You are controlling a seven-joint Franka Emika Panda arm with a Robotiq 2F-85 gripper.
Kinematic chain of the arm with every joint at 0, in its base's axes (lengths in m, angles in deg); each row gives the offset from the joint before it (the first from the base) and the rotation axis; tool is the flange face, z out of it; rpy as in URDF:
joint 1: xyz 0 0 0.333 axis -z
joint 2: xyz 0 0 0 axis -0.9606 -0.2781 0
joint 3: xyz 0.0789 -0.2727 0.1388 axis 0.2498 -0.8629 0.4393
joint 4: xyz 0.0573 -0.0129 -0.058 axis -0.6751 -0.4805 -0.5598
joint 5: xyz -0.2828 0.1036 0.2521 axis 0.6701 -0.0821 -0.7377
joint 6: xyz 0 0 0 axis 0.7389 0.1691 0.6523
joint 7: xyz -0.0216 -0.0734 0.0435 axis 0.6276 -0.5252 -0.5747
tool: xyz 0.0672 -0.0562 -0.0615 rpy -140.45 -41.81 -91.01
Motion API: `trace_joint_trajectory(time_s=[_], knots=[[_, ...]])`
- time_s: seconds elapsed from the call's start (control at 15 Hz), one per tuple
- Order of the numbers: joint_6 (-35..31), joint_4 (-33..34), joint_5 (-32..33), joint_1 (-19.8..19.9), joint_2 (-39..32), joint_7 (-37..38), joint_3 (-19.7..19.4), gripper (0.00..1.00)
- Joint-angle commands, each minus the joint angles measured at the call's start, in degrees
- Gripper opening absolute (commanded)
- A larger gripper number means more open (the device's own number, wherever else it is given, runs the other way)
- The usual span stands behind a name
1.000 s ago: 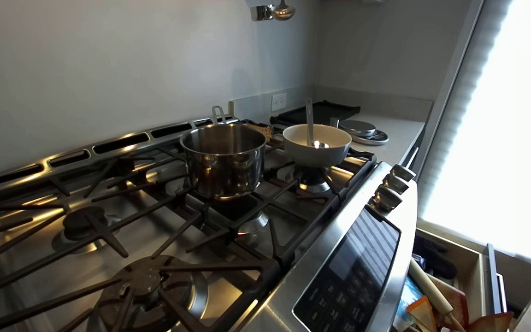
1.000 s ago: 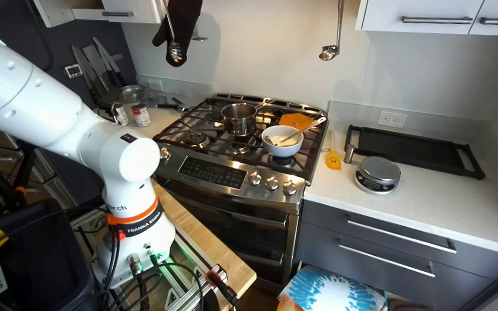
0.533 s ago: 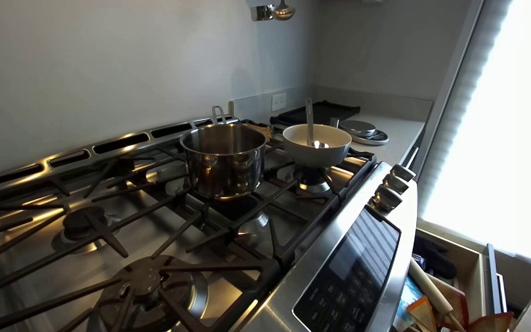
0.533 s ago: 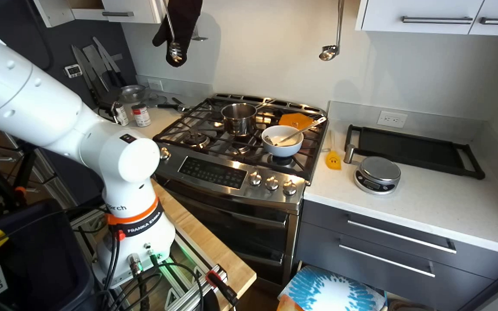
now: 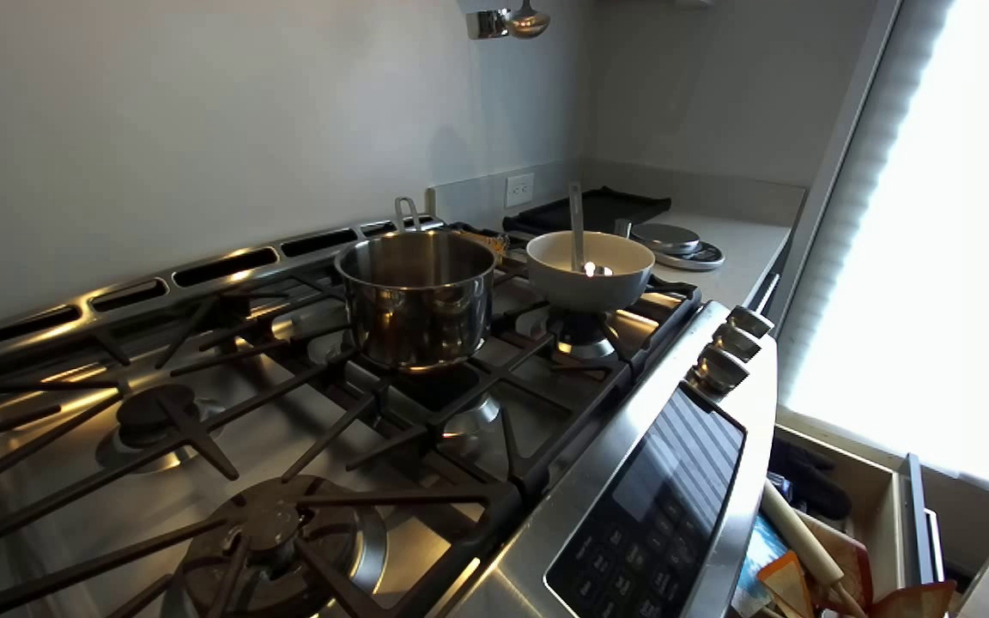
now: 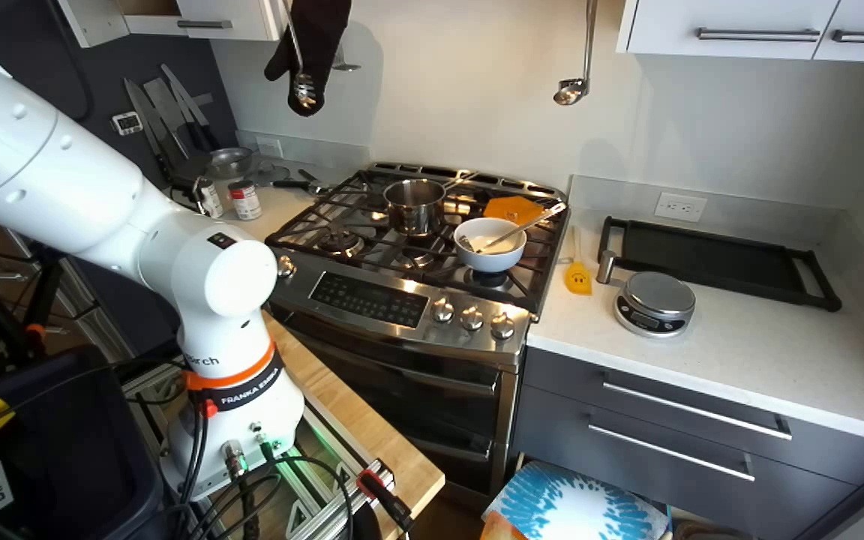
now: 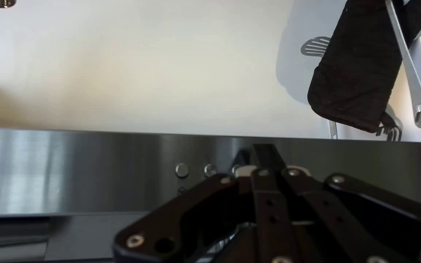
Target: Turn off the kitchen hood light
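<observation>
Wrist view: gripper stands in front of the hood panel, jaws together, no object seen between them; contact with the panel unclear. Row of round buttons sits on the hood panel, the one nearest the gripper partly hidden. Dark oven mitt shows beyond the hood panel's long edge.

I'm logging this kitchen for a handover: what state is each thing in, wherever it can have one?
Hand, shut
Hood buttons, pressed or not, cannot tell
Hood light, out of view; warm glints on the stove suggest it is on
Burners, no flame visible
Pot, upright, uncovered
Bowl, upright, utensil leaning inside
Oven doors, shut
Bottom drawer, open
Two drawers above, shut
Scale, reading too small to make out
</observation>
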Motion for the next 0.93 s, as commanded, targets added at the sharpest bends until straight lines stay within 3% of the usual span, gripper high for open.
trace_joint_trajectory(time_s=[0.0,0.6,0.87], knots=[[-0.7,1.0,0.1,-0.3,-1.6,-0.1,0.7,0.0],[-1.6,1.0,1.2,-0.1,-2.3,0.8,2.1,0.0],[5.7,0.8,3.8,1.5,1.3,1.5,1.5,0.0]])
